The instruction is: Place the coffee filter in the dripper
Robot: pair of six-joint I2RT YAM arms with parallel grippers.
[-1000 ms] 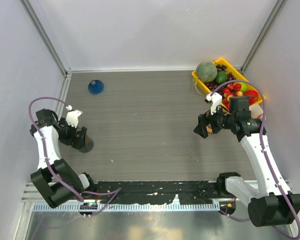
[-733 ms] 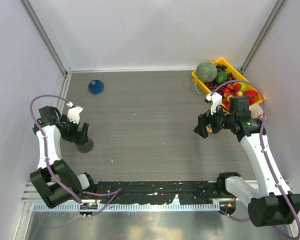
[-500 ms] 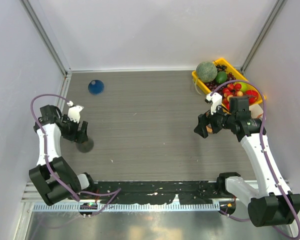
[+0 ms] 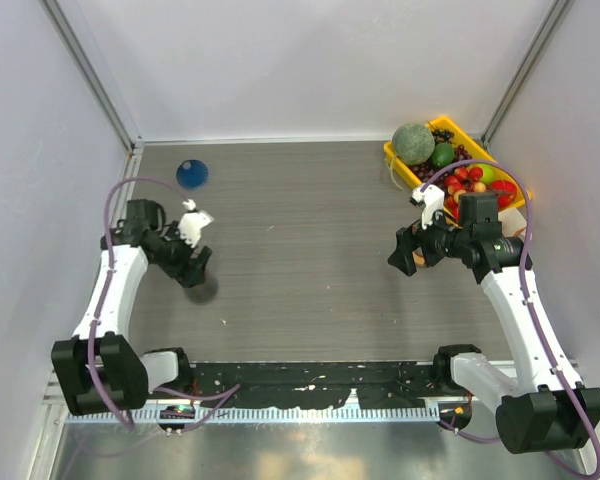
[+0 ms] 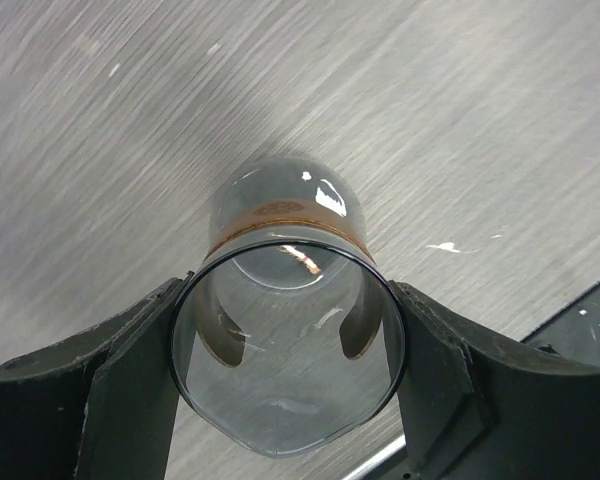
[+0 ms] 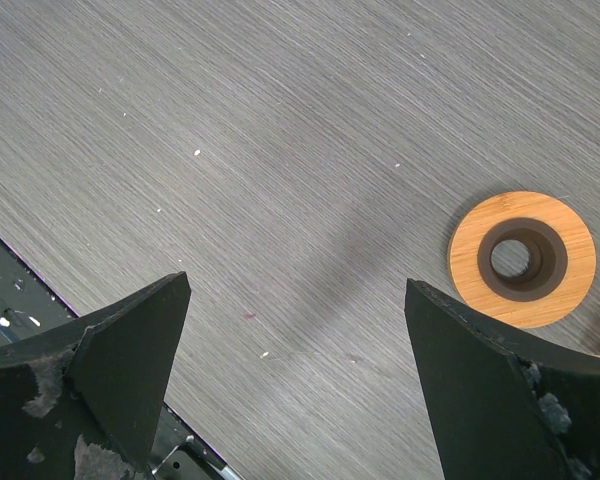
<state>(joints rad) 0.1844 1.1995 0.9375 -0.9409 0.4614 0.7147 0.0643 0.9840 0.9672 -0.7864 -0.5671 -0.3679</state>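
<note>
The dripper (image 4: pixel 191 174), a small dark blue cone, stands at the table's far left. The pale coffee filter is at the right, by the yellow tray, partly behind my right arm. My left gripper (image 4: pixel 191 266) (image 5: pixel 288 300) hangs over the left part of the table, below the dripper in the top view and well apart from it. It is shut on a clear glass cup (image 5: pixel 286 335) with an orange-brown band, and both fingers press the cup's rim. My right gripper (image 4: pixel 404 256) (image 6: pixel 297 285) is open over the right side with nothing between its fingers.
A yellow tray (image 4: pixel 393 160) of fruit with a green melon (image 4: pixel 413 143) sits at the back right. A round wooden ring with a dark centre (image 6: pixel 521 259) lies on the table to the right of my right gripper. Walls close in the left, back and right.
My left gripper has closed on the glass cup and swung rightward, away from the left wall, carrying it. The right arm has not moved.
</note>
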